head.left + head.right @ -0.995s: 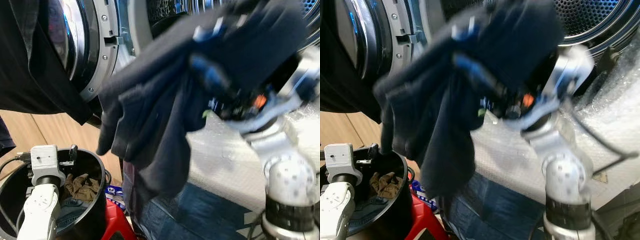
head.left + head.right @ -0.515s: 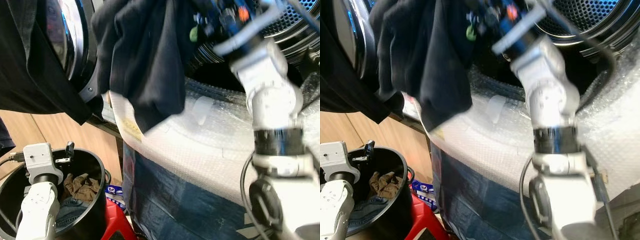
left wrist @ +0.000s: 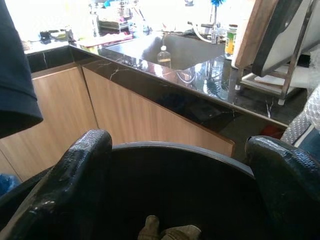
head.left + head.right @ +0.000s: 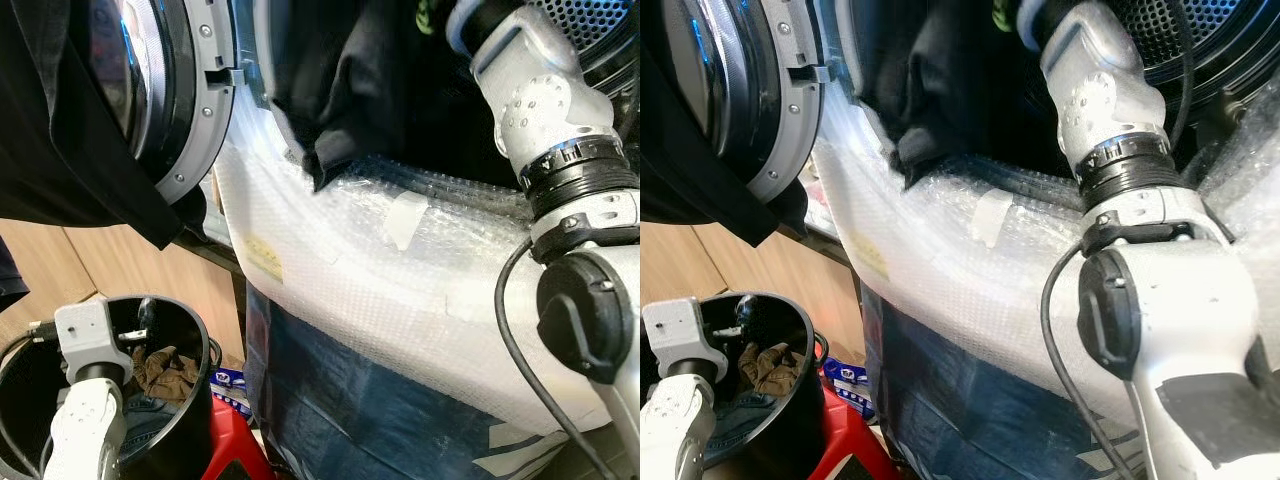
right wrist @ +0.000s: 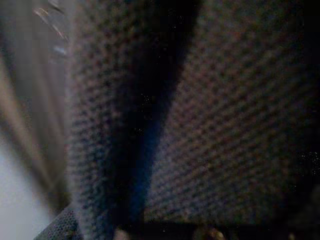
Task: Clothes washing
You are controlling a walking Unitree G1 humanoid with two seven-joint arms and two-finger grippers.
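Note:
A dark navy garment [image 4: 345, 85] hangs at the mouth of the washing machine drum [image 4: 1185, 40], its lower edge draped over the padded rim. My right arm [image 4: 535, 95] reaches up into that opening; its gripper is buried in the garment and holds it. The right wrist view is close against the garment's dark knit cloth [image 5: 200, 120]. My left gripper [image 3: 180, 165] is open and holds nothing, its fingers [image 3: 75, 175] spread over the black bucket [image 4: 190, 395]. In the bucket lie an olive cloth [image 4: 160, 368] and some denim.
The round washer door [image 4: 175, 95] stands open at the left, with black cloth [image 4: 70, 130] hanging before it. Bubble wrap [image 4: 380, 280] covers the washer's front above blue fabric [image 4: 360, 410]. A red stool [image 4: 232, 445] stands beside the bucket. Wooden cabinets [image 3: 150, 117] are behind.
My right arm has swung the dark garment up from in front of the washer to the drum opening. The left arm has stayed over the bucket.

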